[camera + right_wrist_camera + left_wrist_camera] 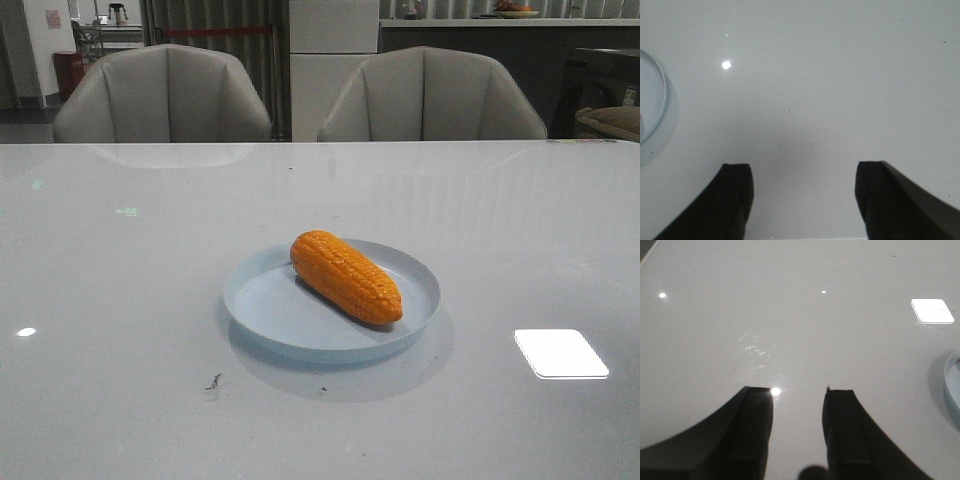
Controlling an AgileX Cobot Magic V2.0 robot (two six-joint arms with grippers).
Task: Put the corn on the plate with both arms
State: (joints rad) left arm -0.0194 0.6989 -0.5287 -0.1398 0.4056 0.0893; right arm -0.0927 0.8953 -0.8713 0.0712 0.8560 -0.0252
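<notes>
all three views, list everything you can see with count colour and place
corn: 1, orange, lying in the plate, angled from back left to front right
plate: 1, pale blue, middle of the table
table: 1, glossy white, fills the foreground
chairs: 2, grey, behind the table's far edge
left gripper: 1, black fingers apart, over bare table, plate rim at the view's edge
right gripper: 1, black fingers wide apart, over bare table beside the plate
</notes>
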